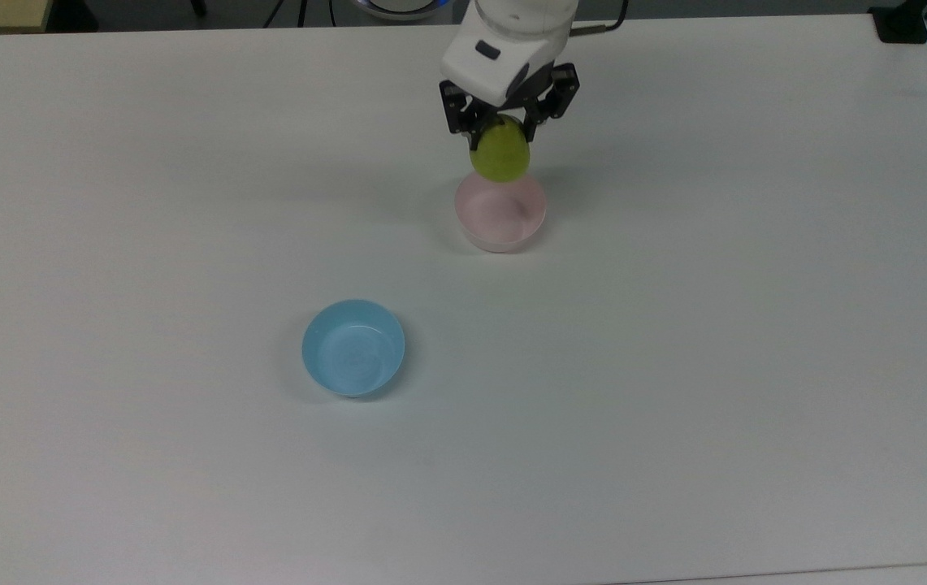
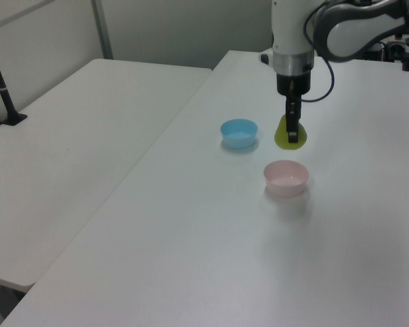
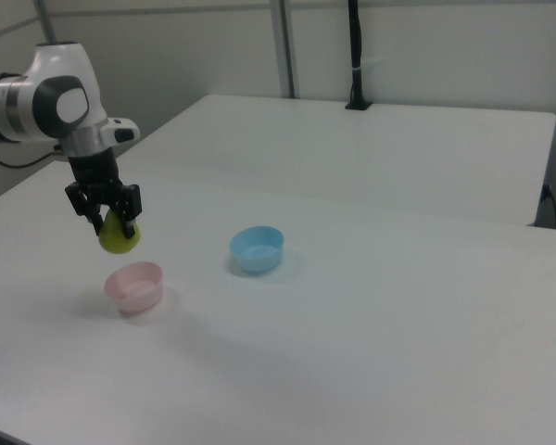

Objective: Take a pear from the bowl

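Tabletop (image 1: 674, 406) comes first — a broad white surface carrying both bowls, with a second white table (image 2: 68, 136) beside it on the left view's left and, in the right view, behind it. A dark post (image 3: 355, 56) stands at the far edge of that second table in the right view.

The white arm (image 2: 293, 34) reaches down from the upper part of the left view, and in the right view it enters from the right view's left, a dark cable (image 1: 593, 29) trailing off its wrist in the top view.

The light blue bowl (image 1: 353, 348) sits alone toward the top view's lower left, well apart from the pink one. The bowl (image 1: 500, 215) — pale pink inside, whitish outside — rests on the table with nothing in it.

The gripper (image 1: 504, 122) hangs above the pink bowl, its black fingers (image 3: 82, 206) closed against the wide lower part of the pear (image 1: 500, 154). The yellow-green fruit hangs wide end down, clear of the bowl's rim. In the left view (image 2: 287, 135) and right view (image 3: 119, 235) there is open air between its underside and the pink bowl (image 3: 134, 286). In the top view it overlaps the bowl's far edge.
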Robot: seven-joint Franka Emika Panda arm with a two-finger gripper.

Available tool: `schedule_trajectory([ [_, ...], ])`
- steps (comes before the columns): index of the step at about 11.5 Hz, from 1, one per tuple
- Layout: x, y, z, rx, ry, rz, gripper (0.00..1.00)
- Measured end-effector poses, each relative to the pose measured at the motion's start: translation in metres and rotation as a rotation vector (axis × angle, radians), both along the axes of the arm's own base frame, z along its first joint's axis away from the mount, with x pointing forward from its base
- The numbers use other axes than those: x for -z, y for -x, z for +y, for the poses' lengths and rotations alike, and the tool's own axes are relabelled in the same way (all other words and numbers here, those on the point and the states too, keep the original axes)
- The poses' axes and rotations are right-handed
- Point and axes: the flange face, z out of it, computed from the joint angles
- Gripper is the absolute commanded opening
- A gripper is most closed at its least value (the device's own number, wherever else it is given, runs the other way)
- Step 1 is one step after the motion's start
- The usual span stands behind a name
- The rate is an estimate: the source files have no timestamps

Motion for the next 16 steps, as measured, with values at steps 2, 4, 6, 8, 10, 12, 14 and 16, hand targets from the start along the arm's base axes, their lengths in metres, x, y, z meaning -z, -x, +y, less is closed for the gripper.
schedule_trajectory([
  [2,-0.008,-0.004,-0.021,0.037,0.001,-0.002,0.51],
  [4,-0.007,-0.013,-0.064,0.064,0.005,0.001,0.51],
  [6,-0.006,-0.02,-0.12,0.069,0.001,0.006,0.51],
  [8,-0.002,-0.024,-0.172,0.078,-0.003,0.01,0.51],
  [10,0.011,-0.03,-0.214,0.103,-0.002,-0.007,0.51],
  [12,0.041,-0.037,-0.237,0.112,0.036,0.005,0.51],
  [14,0.08,-0.04,-0.244,0.109,0.055,0.03,0.51],
  [16,0.108,-0.042,-0.25,0.107,0.071,0.062,0.56],
])
